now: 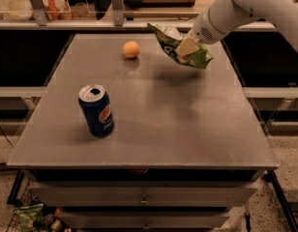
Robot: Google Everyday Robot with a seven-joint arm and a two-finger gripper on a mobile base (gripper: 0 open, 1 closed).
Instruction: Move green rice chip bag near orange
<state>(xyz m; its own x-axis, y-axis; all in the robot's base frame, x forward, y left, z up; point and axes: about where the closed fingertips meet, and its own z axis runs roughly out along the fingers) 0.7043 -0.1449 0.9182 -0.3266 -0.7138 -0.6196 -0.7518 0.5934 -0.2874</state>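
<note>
The green rice chip bag (174,46) hangs in the air over the far right part of the grey table (154,124), pinched by my gripper (187,47). The white arm reaches in from the upper right. The bag is crumpled, with its upper corner pointing left toward the orange (131,49). The orange lies on the far middle of the table, a short way left of the bag. The bag's shadow falls on the table beneath it.
A blue soda can (96,110) stands upright on the near left part of the table. A rail with shelves and clutter (47,6) runs behind the table's far edge. Drawers sit below the table front.
</note>
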